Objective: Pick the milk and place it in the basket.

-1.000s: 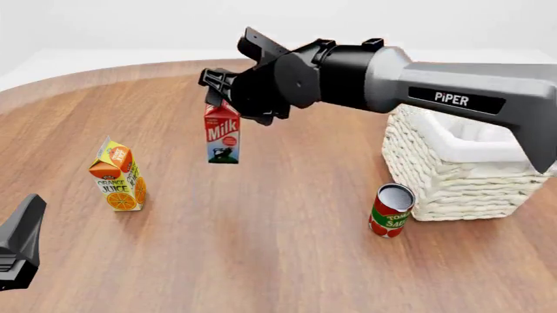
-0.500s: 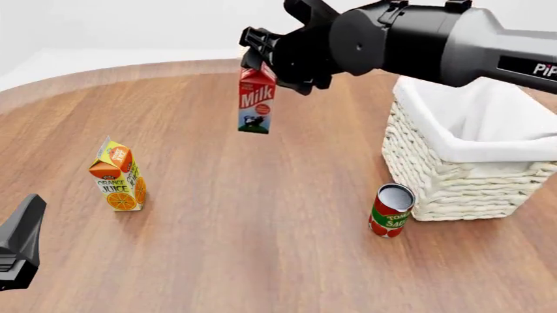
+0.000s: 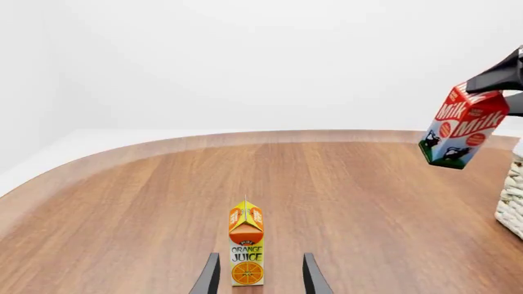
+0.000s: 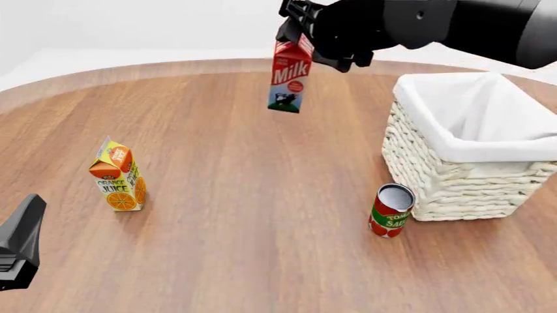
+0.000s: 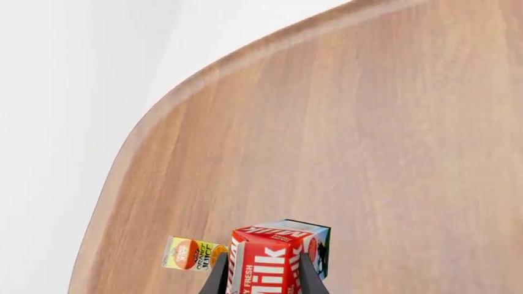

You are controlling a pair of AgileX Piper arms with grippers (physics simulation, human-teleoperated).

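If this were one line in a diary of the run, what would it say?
stage: carrying | right gripper: shut on milk, held above table, short of basket | left gripper: open, idle, facing juice

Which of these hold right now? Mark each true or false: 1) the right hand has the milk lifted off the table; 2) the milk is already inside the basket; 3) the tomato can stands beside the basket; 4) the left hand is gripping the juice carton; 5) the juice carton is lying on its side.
1) True: the right hand holds the milk by its top, clear of the table.
2) False: it hangs in the air, left of the basket.
3) True: the tomato can stands at the basket's near corner.
4) False: the left hand is open, and the juice carton stands apart on the table.
5) False: it stands upright.
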